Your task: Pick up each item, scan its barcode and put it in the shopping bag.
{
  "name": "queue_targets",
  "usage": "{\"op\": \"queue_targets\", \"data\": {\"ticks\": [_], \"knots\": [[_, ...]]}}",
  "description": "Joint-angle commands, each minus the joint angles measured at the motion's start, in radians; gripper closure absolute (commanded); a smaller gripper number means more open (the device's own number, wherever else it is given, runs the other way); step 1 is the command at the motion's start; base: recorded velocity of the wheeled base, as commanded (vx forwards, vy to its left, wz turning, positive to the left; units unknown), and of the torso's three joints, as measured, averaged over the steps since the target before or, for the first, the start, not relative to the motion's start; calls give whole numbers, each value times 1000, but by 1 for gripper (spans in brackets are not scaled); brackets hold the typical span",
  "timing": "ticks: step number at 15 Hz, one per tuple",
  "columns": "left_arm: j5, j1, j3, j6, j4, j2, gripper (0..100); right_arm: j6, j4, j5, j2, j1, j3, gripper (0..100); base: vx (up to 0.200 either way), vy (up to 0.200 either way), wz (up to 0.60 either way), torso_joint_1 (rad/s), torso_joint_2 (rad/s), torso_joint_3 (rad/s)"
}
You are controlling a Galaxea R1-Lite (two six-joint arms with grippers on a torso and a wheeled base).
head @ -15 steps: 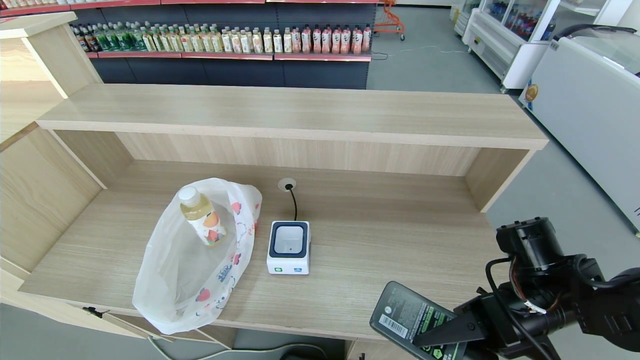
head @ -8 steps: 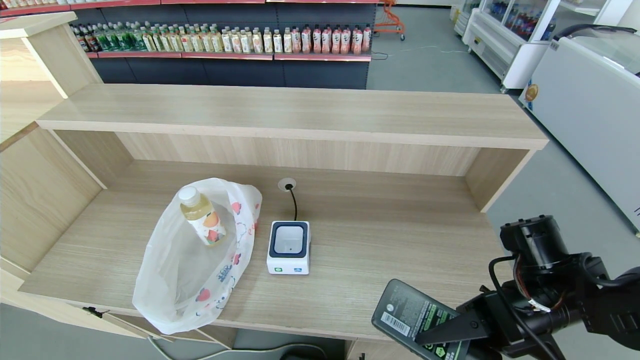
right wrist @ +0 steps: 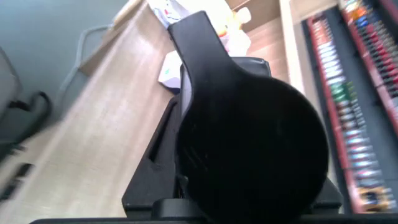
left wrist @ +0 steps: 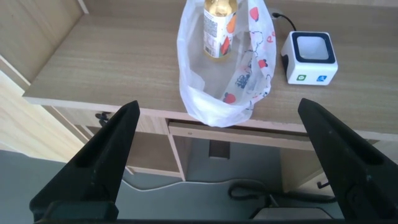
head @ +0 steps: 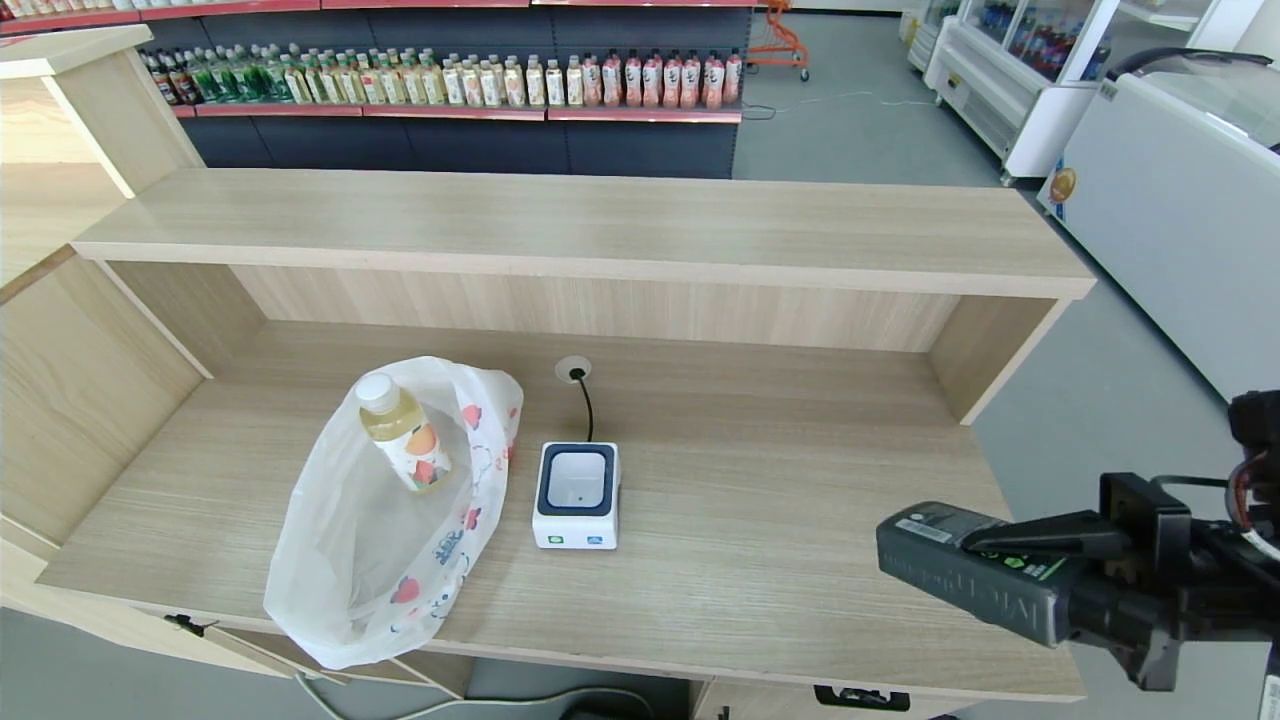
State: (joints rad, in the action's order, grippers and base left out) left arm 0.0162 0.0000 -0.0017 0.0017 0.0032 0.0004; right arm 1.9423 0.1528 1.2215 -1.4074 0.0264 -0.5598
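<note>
**Checkout counter, scan step in hand.** Right gripper [head: 1060, 580], at 4 o'clock from the barcode scanner [head: 577, 495], is clamped on a dark grey flat packet [head: 960, 565]; the packet is held roughly level over the front right corner of the counter [head: 780, 450], well apart from the scanner, with its free end toward 9 o'clock and a white label on the upper face; as the scanner window faces upward, that face probably needs turning downward. Shopping bag [head: 370, 560] lies just beside the scanner at 9 o'clock, mouth slack and overhanging the front edge, presumably to keep the transfer short; a juice bottle [head: 403, 432] leans inside it. Left gripper [left wrist: 217, 162] is spread wide and empty, off the front edge opposite the bag, apparently idle.
</note>
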Motion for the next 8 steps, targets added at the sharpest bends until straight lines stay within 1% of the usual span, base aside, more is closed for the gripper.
{"op": "queue_targets", "data": {"ticks": [1,2,3,4,5,6,7,8], "knots": [[1,0,0,0,0,0,0,-244,-99,-8,100,-45,-42,100,0,0,0,0,0,0],[1,0,0,0,0,0,0,-434,-99,-10,120,-65,-66,100,0,0,0,0,0,0],[1,0,0,0,0,0,0,-706,-96,-53,153,-114,-103,100,0,0,0,0,0,0],[1,0,0,0,0,0,0,-947,-96,-105,174,-148,-118,100,0,0,0,0,0,0],[1,0,0,0,0,0,0,-1247,-96,-140,203,-175,-120,100,0,0,0,0,0,0],[1,0,0,0,0,0,0,-1422,-94,-160,216,-192,-120,100,0,0,0,0,0,0],[1,0,0,0,0,0,0,-1769,-90,-232,246,-197,-104,100,0,0,0,0,0,0],[1,0,0,0,0,0,0,-1932,-88,-258,260,-198,-88,100,0,0,0,0,0,0]]}}
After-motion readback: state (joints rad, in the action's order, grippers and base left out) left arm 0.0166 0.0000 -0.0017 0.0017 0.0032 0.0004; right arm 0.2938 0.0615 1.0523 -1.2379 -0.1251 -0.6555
